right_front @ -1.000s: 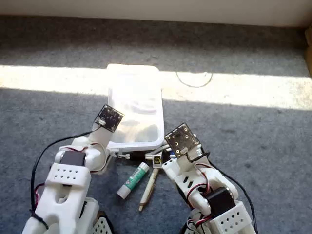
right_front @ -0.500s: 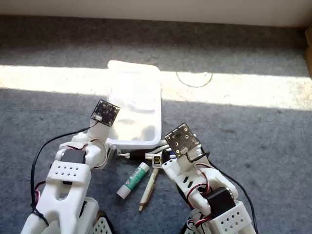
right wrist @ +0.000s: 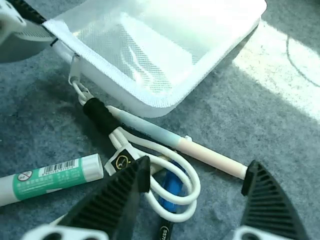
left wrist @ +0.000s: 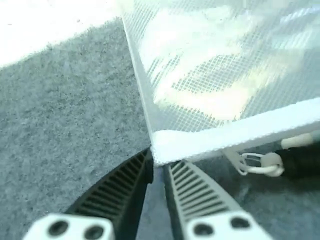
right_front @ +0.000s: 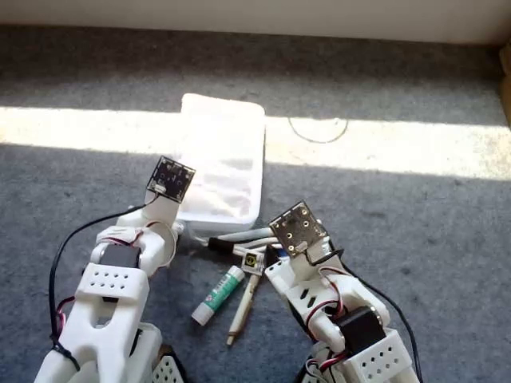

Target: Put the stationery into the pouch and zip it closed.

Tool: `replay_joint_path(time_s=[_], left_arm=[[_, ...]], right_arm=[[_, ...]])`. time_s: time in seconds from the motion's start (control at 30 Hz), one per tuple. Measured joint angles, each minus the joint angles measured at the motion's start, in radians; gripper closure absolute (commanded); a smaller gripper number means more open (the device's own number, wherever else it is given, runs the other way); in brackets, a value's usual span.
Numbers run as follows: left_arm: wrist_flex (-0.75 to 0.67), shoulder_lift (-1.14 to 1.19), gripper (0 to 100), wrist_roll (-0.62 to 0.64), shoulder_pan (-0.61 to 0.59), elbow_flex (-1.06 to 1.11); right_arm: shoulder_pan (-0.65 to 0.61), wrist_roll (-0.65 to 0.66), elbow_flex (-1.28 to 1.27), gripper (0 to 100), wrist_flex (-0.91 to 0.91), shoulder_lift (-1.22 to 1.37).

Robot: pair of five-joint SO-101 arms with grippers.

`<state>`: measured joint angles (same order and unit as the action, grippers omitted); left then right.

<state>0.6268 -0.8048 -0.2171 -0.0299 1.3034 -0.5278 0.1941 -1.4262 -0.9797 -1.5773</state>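
One pouch (left wrist: 225, 75) corner is sitting pinched in the left gripper (left wrist: 157, 162) jaws; the right gripper (right wrist: 196, 170) jaws are gaping wide.

The near edge of the mesh pouch (right_front: 222, 171) is crowded. The left end effector (left wrist: 157, 170) pinches its near corner, and a coiled white cable (right wrist: 172, 192) and a pastel pen (right wrist: 175, 142) lie just beside that edge. The right end effector (right wrist: 196, 170) hangs over them with its fingers spread. Between the two arms a glue stick (right_front: 217, 295) and a beige pen (right_front: 243, 307) take up the carpeted surface (right_front: 415, 239). Bare carpet runs wide to the right of the pouch and to its left. Beyond its far right corner a thin wire loop (right_front: 318, 130) lies flat.
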Motion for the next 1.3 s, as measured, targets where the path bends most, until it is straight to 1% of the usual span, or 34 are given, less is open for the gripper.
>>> replay_joint_path(time_s=[0.13, 0.23, 0.33, 0.43, 0.6, 0.73, 0.93, 1.0, 1.1, 1.17, 1.3], left_arm=[[-0.026, 0.0, 99, 0.005, 0.023, 0.0], [-0.028, 0.0, 99, 0.005, 0.052, 0.0], [-0.028, 0.0, 99, 0.006, 0.057, 0.0], [-0.028, 0.0, 99, 0.046, 0.057, -0.031], [0.017, -0.002, 99, 0.069, 0.066, -0.089], [0.026, -0.002, 99, 0.11, 0.066, -0.097], [0.026, -0.002, 99, 0.127, 0.055, -0.104], [0.026, -0.002, 99, 0.127, 0.055, -0.104], [0.026, -0.002, 99, 0.141, 0.055, -0.104], [0.026, -0.002, 99, 0.155, 0.055, -0.104], [0.026, -0.002, 99, 0.163, 0.055, -0.104]], right_arm=[[0.0, 0.0, 0.0, 71.4, 0.0, 0.0], [0.0, 0.0, 0.0, 71.4, 0.0, 0.0], [0.0, 0.0, 0.0, 71.4, 0.0, 0.0], [0.0, 0.0, 0.0, 71.4, 0.0, 0.0], [-0.003, 0.0, 0.0, 71.4, -0.021, 0.0], [-0.086, 0.043, 0.0, 71.4, -0.072, 0.0], [-0.132, 0.11, 0.015, 71.4, -0.075, 0.012], [-0.169, 0.117, 0.046, 71.4, -0.069, 0.077], [-0.226, 0.117, 0.087, 71.4, -0.006, 0.19], [-0.253, 0.117, 0.104, 71.4, 0.055, 0.298], [-0.267, 0.117, 0.117, 71.4, 0.198, 0.48]])
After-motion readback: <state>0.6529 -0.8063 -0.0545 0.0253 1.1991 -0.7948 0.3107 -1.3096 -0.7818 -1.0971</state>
